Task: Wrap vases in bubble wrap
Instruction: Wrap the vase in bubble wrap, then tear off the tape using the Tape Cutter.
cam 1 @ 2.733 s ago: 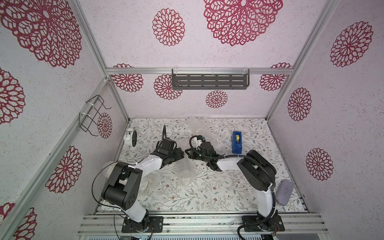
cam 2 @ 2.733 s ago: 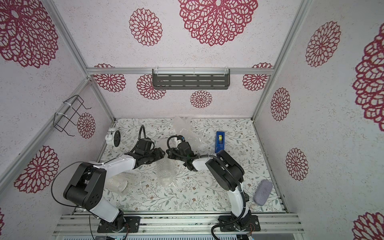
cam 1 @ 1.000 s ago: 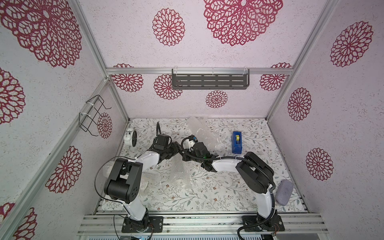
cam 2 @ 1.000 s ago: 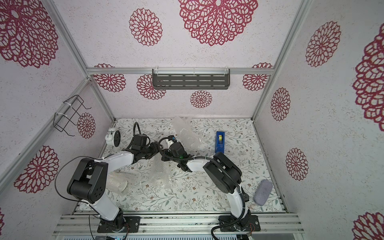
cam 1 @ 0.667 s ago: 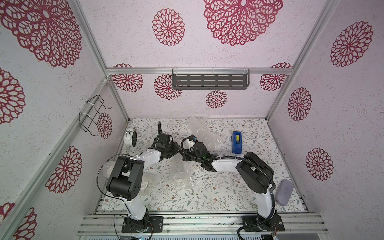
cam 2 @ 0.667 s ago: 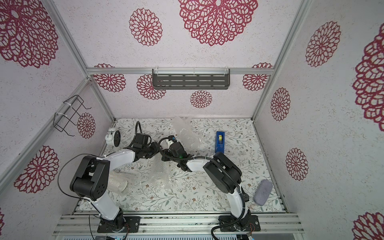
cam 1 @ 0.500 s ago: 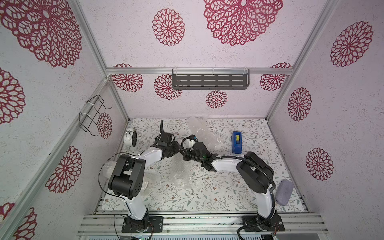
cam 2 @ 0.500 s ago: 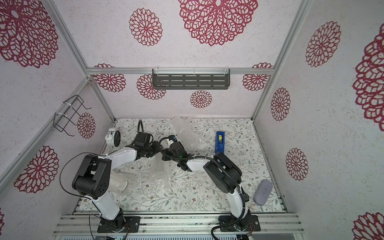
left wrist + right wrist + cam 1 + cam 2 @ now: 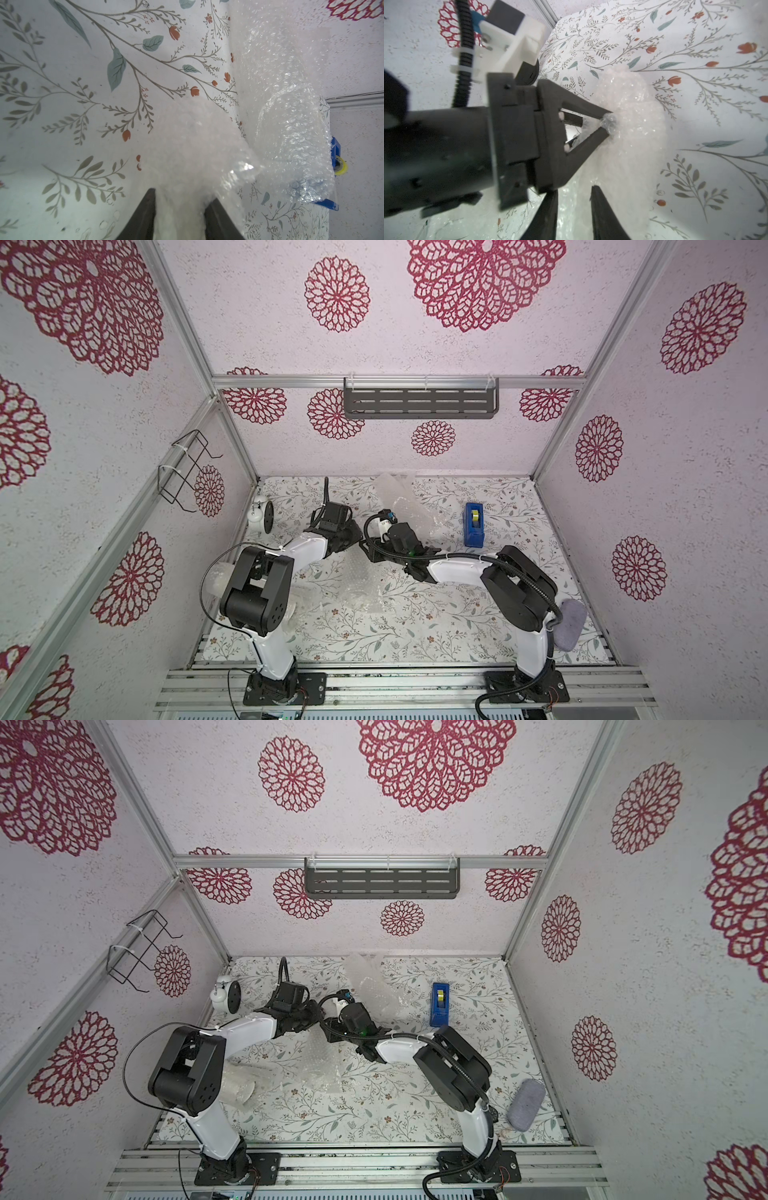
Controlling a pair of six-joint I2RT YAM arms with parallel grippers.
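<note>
Clearly the left fingers are clenched on a bunched fold of wrap. The right fingers stand parted and released just beside them. In a top view the wrap trails across the middle of the desk, and a frosted vase lies on its side beneath the left arm.

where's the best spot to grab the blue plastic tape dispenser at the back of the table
Likely mid-body, across its two long flat sides, coming straight down from above. The blue plastic tape dispenser stands upright and narrow, its long axis running front to back, so those sides give the shortest parallel span.
</note>
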